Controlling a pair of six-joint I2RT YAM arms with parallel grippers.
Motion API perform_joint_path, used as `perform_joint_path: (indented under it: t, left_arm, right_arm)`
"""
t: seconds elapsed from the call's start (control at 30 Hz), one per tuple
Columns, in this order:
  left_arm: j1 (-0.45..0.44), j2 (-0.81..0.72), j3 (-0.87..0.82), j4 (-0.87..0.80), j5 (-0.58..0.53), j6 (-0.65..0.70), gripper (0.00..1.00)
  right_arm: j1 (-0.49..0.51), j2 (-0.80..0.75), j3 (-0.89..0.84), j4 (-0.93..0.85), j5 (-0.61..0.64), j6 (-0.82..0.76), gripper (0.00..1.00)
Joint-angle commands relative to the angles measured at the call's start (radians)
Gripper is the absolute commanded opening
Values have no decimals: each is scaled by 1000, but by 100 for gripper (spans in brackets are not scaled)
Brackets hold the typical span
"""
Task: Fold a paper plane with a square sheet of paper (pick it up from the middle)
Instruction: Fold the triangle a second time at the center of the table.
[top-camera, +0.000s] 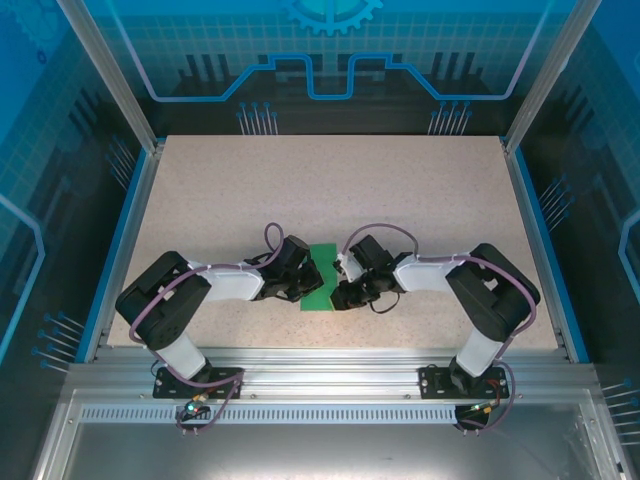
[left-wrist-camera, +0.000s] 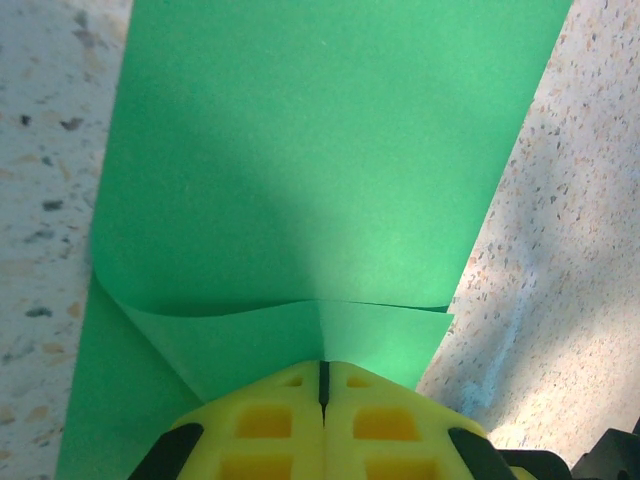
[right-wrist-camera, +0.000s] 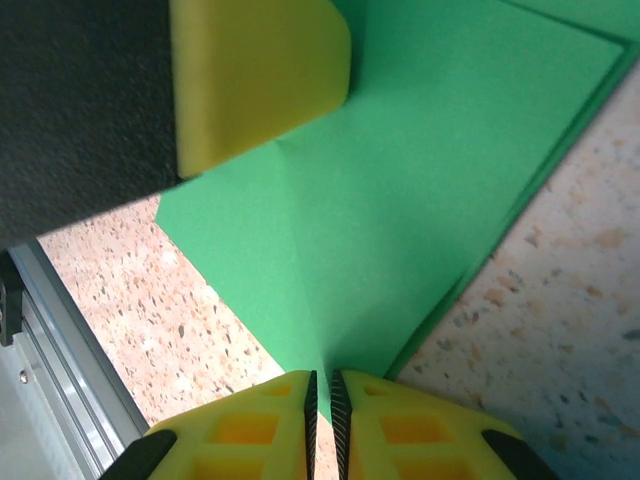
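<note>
The bright-green sheet of paper (top-camera: 323, 272) lies folded over on itself on the speckled table, between my two grippers. In the left wrist view a lifted flap of the paper (left-wrist-camera: 320, 150) curls up from the lower layer, and my left gripper (left-wrist-camera: 323, 366) is shut on that flap's edge. My right gripper (right-wrist-camera: 321, 380) has a creased corner of the paper (right-wrist-camera: 400, 200) between its parted yellow fingers. A yellow finger of the left gripper (right-wrist-camera: 260, 75) presses on the paper in the right wrist view. From above, the left gripper (top-camera: 303, 285) and right gripper (top-camera: 341, 290) face each other across the paper.
The speckled table (top-camera: 330, 190) stretches away behind the arms. An aluminium rail (top-camera: 330, 360) runs along the near edge, close to the paper, and its edge (right-wrist-camera: 60, 340) shows in the right wrist view. Blue panels and metal posts enclose the sides and back.
</note>
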Motion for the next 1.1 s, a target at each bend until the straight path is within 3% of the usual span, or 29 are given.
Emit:
perform_joint_path:
  t: [0.0, 0.17, 0.33, 0.7, 1.07]
  left_arm:
    - [7, -3, -20, -14, -19, 0, 0]
    - [7, -3, -18, -13, -14, 1, 0]
    - [6, 4, -11, -13, -9, 1, 0]
    - [6, -8, -6, -18, -3, 1, 0]
    - [17, -64, 5, -43, -2, 27, 1]
  right_arm:
    - [23, -22, -29, -240, 70, 1, 15]
    - [39, -108, 13, -291, 117, 23, 13]
    - [42, -157, 79, -238, 79, 73, 14]
    - [56, 46, 197, -181, 62, 110, 16]
    - [30, 75, 53, -167, 101, 109, 12]
